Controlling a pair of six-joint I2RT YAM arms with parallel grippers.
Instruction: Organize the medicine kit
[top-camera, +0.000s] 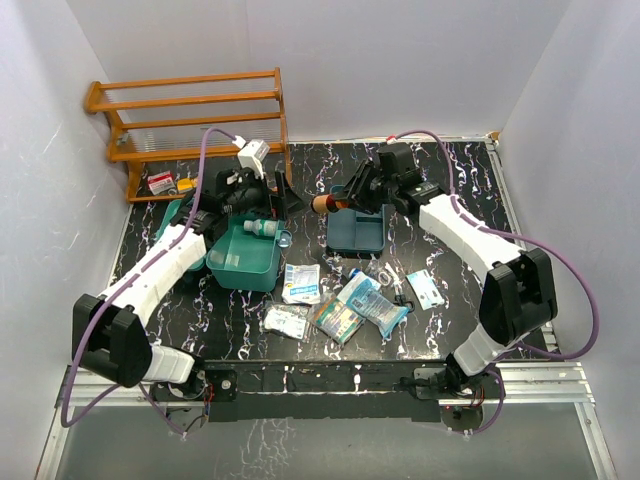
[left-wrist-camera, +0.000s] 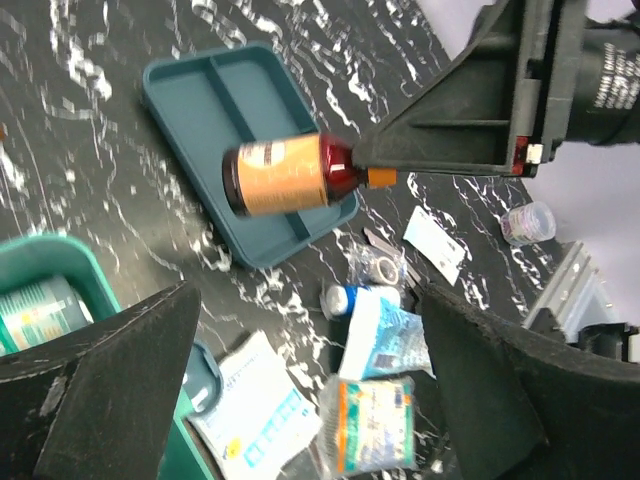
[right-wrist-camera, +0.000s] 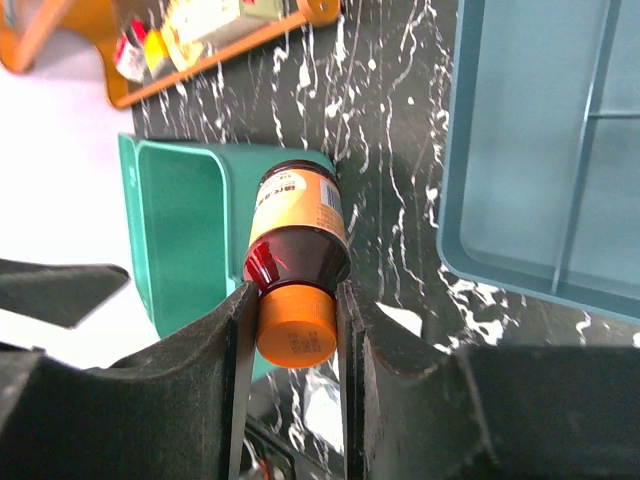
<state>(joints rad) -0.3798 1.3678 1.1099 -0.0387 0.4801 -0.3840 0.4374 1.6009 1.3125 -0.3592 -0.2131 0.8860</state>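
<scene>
A: Right gripper (right-wrist-camera: 295, 300) pinches the amber, tan-labelled medicine bottle (right-wrist-camera: 297, 215) by its orange cap (right-wrist-camera: 295, 335) alone, sideways.

B: It could swivel loose short of the open teal-green plastic medicine kit (top-camera: 238, 268), left of centre on the black marbled table (top-camera: 235, 335). The left gripper (left-wrist-camera: 305, 330) gapes, empty.

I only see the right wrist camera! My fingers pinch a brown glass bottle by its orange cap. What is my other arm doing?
Observer: The left gripper hangs wide open and empty beside the teal-green plastic case.
Operator: Is anything inside that case?
Observer: Yes, a small white bottle lies in it.
Operator: What's not packed yet?
Observer: Several flat plastic packets lie loose on the black marbled table, on the arms' side of the dark teal divided tray.
</scene>
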